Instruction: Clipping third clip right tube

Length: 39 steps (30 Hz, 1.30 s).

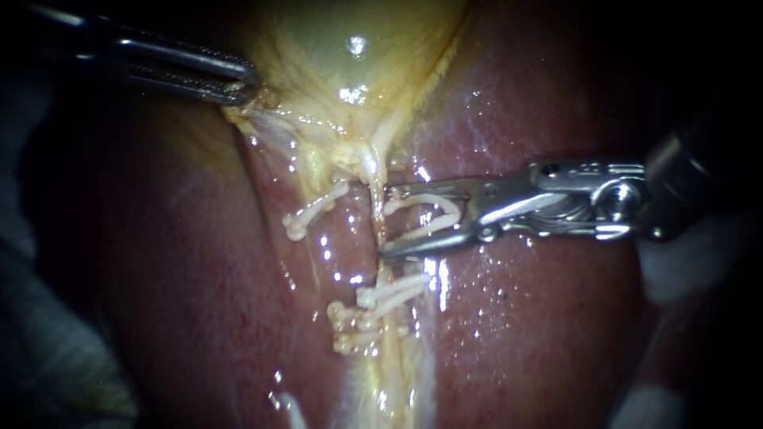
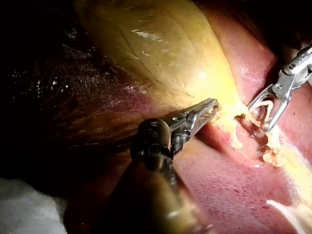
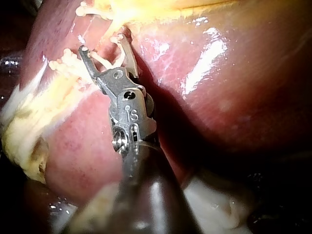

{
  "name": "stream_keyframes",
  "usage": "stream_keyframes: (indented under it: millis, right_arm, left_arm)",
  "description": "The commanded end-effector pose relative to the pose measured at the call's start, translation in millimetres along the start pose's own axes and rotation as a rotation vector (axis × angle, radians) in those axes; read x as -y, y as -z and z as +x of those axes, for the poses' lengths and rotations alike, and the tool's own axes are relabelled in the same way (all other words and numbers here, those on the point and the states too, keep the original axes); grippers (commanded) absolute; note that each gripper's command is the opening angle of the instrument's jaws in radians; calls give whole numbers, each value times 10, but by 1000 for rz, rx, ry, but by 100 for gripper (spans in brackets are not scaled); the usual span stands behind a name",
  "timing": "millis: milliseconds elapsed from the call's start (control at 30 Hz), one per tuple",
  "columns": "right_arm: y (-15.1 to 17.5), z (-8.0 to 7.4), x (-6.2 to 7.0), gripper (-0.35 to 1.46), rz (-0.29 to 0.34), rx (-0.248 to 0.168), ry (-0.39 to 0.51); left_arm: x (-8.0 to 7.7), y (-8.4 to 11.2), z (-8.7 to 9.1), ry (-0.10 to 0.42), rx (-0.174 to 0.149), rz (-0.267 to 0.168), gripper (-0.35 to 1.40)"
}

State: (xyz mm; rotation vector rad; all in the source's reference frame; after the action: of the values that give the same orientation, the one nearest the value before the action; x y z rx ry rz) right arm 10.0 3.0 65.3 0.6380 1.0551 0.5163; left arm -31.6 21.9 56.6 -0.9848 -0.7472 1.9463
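My right instrument [image 1: 388,221] comes in from the right, its jaws spread wide and holding an open white clip [image 1: 425,214]. The jaw tips are at the right side of the pale right tube [image 1: 375,208] below the gallbladder [image 1: 350,48]. The right wrist view shows the same clip [image 3: 109,61] between those jaws [image 3: 102,46]. Two white clips [image 1: 389,294] sit lower on this tube. Another clip [image 1: 314,210] lies across the tissue to its left. My left instrument [image 1: 246,86] is shut on the gallbladder's lower edge at upper left, as the left wrist view also shows [image 2: 209,109].
Red-brown liver [image 1: 517,318] surrounds the tubes on both sides. A yellowish tissue strand [image 1: 393,373] runs down from the clips. White gauze [image 3: 214,204] lies beside the liver, under my right instrument's shaft.
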Motion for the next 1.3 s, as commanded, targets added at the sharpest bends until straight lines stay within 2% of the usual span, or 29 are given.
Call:
stream_keyframes:
  millis: [33, 333, 667, 900, 967, 1300]
  right_arm:
    - [-4, 0, 1, 50, 0, -6, -6]
    - [-26, 6, 8, 50, 10, -71, -73]
    - [-25, 19, 24, 50, 140, -180, -167]
    - [-22, 32, 24, 46, 175, -241, -208]
    - [-22, 32, 23, 44, 182, -253, -226]
    - [-19, 31, 19, 27, 187, -250, -255]
  left_arm:
    - [0, 0, 0, 0, 0, 0, -35]
    - [0, 0, 0, 0, 0, 1, -35]
    - [0, -1, 0, 1, 0, 1, -35]
    - [0, -1, 0, 1, 0, 1, -35]
    - [0, -1, 1, 1, -1, 1, -35]
    - [0, -2, 1, 1, -1, 2, -35]
